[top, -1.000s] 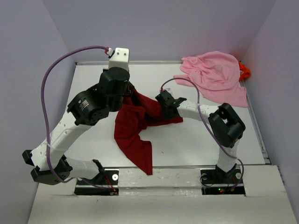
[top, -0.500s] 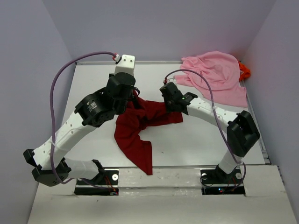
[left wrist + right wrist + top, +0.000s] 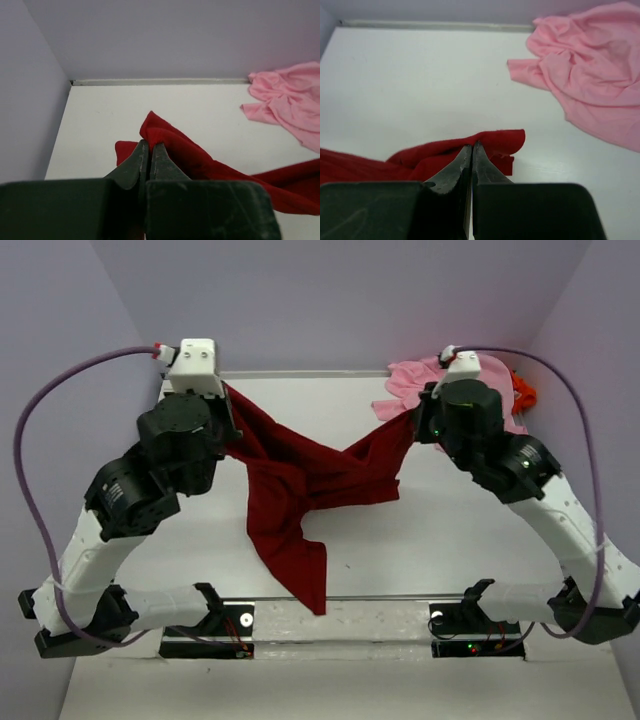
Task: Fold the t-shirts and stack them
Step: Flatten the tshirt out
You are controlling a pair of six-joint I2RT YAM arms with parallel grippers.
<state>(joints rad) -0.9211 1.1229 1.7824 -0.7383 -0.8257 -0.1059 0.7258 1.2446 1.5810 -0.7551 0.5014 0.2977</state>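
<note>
Dark red soft cloth t-shirt (image 3: 300,480) spans left-right above the white worktop (image 3: 450,530), tail draping to the near edge. Left tool (image 3: 148,145) is clamped on its end near the far-left corner, right tool (image 3: 472,147) likewise toward the far-right corner. Long axis crosswise, arms equally close.

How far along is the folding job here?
Nothing is folded or stacked yet. In hand: the left gripper and right gripper pinch the dark red shirt, stretched between them. Remaining: folding it, plus the crumpled pink shirt and orange shirt at far right.
</note>
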